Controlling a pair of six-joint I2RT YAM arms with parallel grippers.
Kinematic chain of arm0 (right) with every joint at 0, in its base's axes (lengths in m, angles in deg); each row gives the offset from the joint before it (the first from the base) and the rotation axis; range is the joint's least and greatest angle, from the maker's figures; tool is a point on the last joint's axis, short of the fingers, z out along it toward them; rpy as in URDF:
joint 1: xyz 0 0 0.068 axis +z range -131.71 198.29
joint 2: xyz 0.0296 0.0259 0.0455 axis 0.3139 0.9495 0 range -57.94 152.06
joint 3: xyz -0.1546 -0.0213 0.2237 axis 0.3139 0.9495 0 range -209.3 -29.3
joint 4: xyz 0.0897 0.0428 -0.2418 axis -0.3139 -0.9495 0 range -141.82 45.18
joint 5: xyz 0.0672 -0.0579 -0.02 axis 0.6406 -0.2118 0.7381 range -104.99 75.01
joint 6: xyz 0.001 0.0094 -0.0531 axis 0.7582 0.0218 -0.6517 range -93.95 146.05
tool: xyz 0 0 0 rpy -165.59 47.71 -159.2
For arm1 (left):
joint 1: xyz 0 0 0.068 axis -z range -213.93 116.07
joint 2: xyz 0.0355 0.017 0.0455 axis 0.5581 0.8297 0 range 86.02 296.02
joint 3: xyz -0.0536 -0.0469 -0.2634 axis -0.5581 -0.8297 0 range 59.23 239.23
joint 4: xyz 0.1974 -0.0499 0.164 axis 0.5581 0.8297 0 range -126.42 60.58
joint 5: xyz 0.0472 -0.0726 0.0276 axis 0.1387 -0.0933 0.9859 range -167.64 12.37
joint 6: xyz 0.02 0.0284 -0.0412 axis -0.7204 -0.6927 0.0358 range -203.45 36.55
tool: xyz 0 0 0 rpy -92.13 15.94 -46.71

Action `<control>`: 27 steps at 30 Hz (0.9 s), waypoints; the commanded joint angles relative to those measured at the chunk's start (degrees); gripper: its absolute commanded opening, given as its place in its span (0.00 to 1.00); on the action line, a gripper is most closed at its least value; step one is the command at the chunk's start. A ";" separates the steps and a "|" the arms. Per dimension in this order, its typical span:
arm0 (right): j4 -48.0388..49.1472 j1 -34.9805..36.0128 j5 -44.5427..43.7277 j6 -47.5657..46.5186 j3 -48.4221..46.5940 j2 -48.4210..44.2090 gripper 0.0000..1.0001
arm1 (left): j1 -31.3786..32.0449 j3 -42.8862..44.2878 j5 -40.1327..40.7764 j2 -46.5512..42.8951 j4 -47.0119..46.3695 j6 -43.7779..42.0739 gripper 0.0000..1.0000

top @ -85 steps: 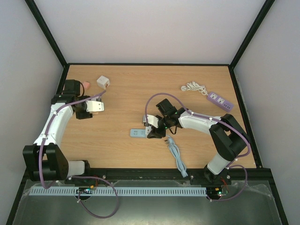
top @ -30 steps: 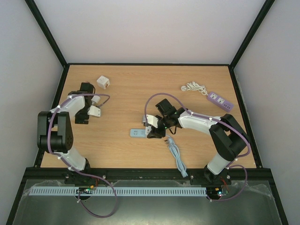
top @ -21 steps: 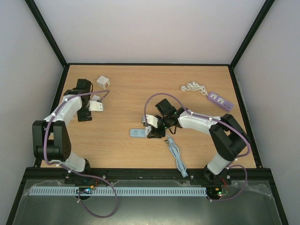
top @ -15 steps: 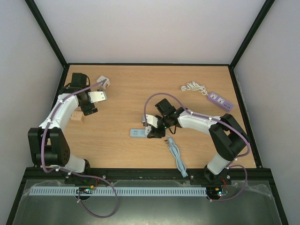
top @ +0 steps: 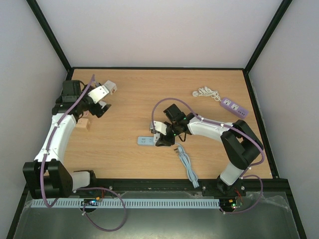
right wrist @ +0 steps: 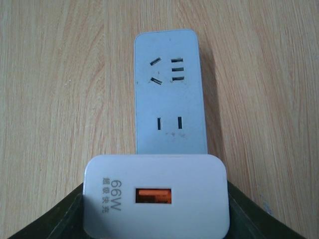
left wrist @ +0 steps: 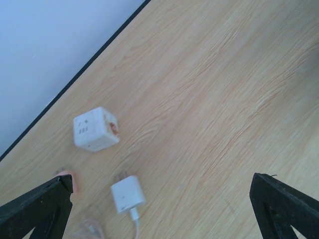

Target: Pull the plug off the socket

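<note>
Over the last 1 second the left arm has swung from a folded pose by the table's left edge out toward the far-left corner, and its gripper (top: pixel 101 105) now hangs spread wide and empty above a white cube (left wrist: pixel 95 129) and a small white charger (left wrist: pixel 128 195), well apart from the job. The right arm has hardly shifted. Its gripper (right wrist: pixel 157 219) pinches the plug (right wrist: pixel 155 191), a white block with an orange port, 1 jaw on each side. The plug sits over the near end of the pale-blue socket strip (right wrist: pixel 169 94), which lies flat mid-table where it was. The strip's 2 visible outlets are bare, but I cannot tell whether the prongs are out. So the pull looks barely begun, and with the left arm away nothing pins the strip, which may lift along with the plug.
</note>
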 commanded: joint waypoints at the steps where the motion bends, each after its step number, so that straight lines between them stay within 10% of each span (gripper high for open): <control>1: 1.51 1.06 -8.42 1.76 0.39 5.42 0.05 | -0.21 -0.55 -10.30 -0.15 0.29 3.39 0.99; 17: 6.67 4.48 -5.55 5.95 -3.34 8.68 0.15 | 8.96 -11.31 -14.40 -2.88 -1.64 4.95 0.99; 27: 9.84 4.52 -3.78 7.05 -0.97 3.42 0.71 | 14.34 -12.90 -17.75 -0.35 1.16 0.79 0.99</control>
